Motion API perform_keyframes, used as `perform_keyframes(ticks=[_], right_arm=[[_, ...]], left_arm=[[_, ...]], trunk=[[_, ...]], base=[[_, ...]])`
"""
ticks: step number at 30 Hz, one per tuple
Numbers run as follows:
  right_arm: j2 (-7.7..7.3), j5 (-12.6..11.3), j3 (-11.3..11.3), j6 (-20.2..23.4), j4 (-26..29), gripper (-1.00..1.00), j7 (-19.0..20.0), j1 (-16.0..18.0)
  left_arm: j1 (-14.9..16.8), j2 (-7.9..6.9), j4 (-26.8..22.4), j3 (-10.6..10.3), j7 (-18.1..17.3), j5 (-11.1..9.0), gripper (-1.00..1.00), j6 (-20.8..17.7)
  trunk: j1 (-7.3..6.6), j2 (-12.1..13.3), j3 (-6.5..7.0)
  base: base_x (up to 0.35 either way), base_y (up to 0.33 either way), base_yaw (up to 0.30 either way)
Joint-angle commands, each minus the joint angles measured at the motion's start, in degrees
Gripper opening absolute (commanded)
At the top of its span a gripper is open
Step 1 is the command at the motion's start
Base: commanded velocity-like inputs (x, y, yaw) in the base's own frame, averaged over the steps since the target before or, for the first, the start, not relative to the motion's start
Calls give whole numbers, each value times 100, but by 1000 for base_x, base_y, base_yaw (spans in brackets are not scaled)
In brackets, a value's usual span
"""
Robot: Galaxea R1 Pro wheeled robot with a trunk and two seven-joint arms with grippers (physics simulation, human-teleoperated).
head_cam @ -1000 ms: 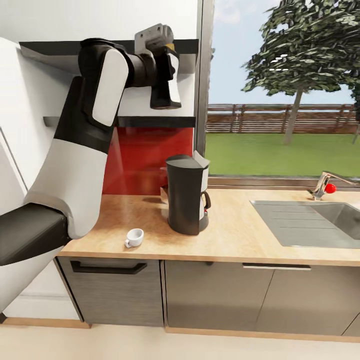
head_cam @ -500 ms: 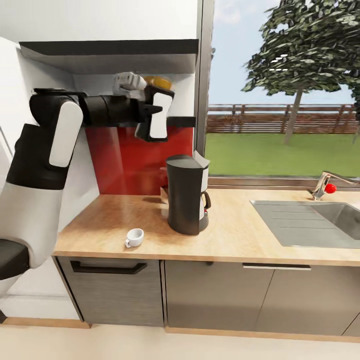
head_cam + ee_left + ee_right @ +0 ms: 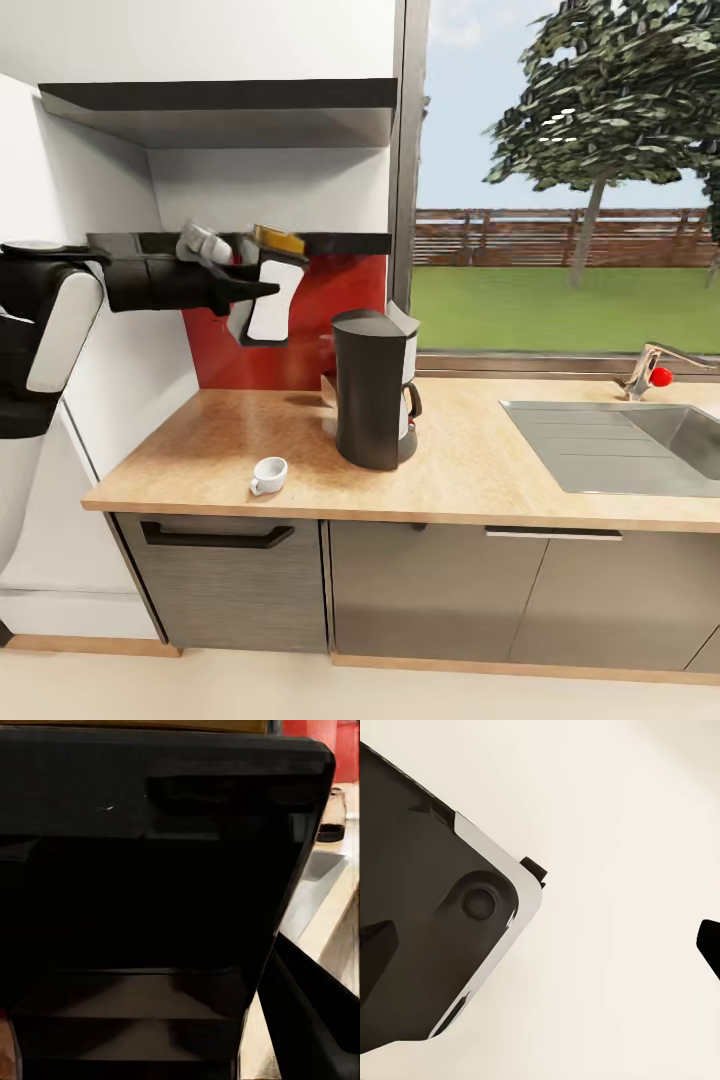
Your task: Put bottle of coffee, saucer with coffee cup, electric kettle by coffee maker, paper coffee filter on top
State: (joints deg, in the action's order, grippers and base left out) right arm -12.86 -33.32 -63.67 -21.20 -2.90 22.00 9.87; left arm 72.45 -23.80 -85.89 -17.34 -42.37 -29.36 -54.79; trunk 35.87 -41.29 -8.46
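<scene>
In the head view my left gripper (image 3: 258, 292) is shut on the bottle of coffee (image 3: 272, 308), a black bottle with a white label and golden lid, held tilted in the air just below the black kitchen shelf (image 3: 345, 243) and left of the coffee maker (image 3: 372, 392). That bottle's black body looms close in the left wrist view (image 3: 150, 892). The coffee maker stands on the kitchen countertop (image 3: 470, 470), and the white coffee cup (image 3: 268, 474) sits near the front edge to its left. A dark glass vessel, apparently the electric kettle (image 3: 332, 814), stands by the red splashback. My right gripper (image 3: 544, 949) is open over pale floor.
A steel sink (image 3: 620, 445) with a faucet (image 3: 650, 367) is set into the counter's right part. A dark overhead unit (image 3: 220, 105) hangs above the shelf. Grey cabinet fronts (image 3: 420, 590) run below the counter. A window (image 3: 570, 180) lies behind.
My left arm has come down from the overhead unit's height to just under the shelf and drawn back leftward, carrying the bottle with it. Cup and coffee maker have stayed put.
</scene>
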Motion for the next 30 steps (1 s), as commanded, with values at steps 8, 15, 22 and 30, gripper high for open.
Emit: perform_keyframes(ticks=[8, 15, 22, 30], right_arm=[[3, -61, -33, -25, -17, 100, 41, 6], [3, -61, -32, -25, -17, 100, 41, 6], [3, -61, -30, -26, -17, 100, 41, 6], [3, -67, -20, -30, -17, 100, 41, 6]], left_arm=[[-373, -528, -135, -6, -336, 1, -100, 187], [-672, -918, -137, -6, -675, 1, -100, 789], [-1156, -1214, -101, -1, -763, 0, -100, 1265], [-1717, -1505, -72, 15, -745, -124, -100, 2176]], trunk=[[2, -8, -9], [2, -8, -9], [2, -8, -9], [2, -8, -9]], base=[[0, 0, 0], [0, 0, 0], [0, 0, 0], [0, 0, 0]])
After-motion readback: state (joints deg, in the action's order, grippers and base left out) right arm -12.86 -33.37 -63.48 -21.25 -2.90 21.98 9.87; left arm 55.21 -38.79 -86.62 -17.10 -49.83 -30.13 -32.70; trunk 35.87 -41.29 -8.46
